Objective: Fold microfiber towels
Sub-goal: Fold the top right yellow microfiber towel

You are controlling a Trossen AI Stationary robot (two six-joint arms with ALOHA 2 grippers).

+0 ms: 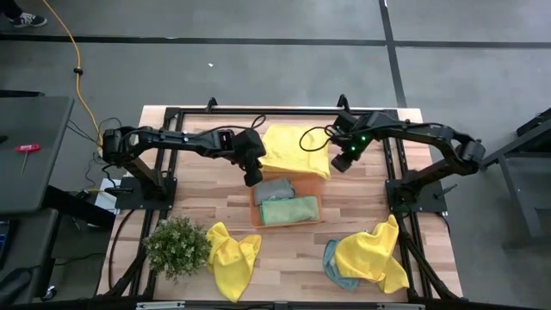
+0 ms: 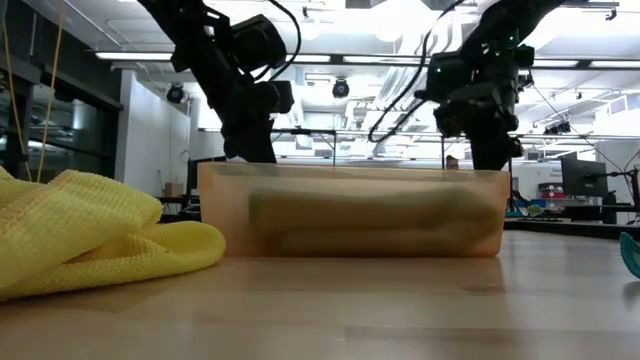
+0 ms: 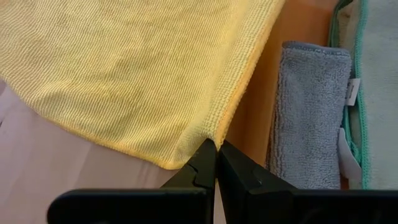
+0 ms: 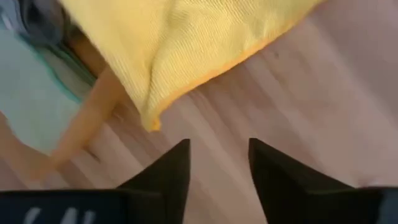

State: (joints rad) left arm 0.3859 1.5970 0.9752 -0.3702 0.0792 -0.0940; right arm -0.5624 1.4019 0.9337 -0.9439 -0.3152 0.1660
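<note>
A bright yellow towel (image 1: 295, 151) lies spread at the table's far middle, its near edge over the far rim of the orange tray (image 1: 255, 207). My left gripper (image 1: 254, 179) is shut on the towel's near left corner. My right gripper (image 1: 342, 162) hangs open just off the towel's near right corner (image 4: 152, 121), which lies free on the wood. Inside the tray rest a folded grey towel (image 1: 274, 188) and a folded pale green towel (image 1: 290, 209). In the low view the tray's wall (image 2: 350, 210) hides both grippers' fingertips. My left gripper pinches the yellow towel's near left corner (image 3: 205, 135) between its two shut fingertips (image 3: 202, 163). The fingers come slanting down from the table's left side. The rest of the towel lies flat and slack beyond the fingers, next to the grey towel (image 3: 311, 112).
A small potted plant (image 1: 176, 245) stands at the near left, with a crumpled yellow towel (image 1: 232, 258) beside it. At the near right another yellow towel (image 1: 370, 258) lies on a light blue one (image 1: 331, 263). Bare wood lies between these two heaps.
</note>
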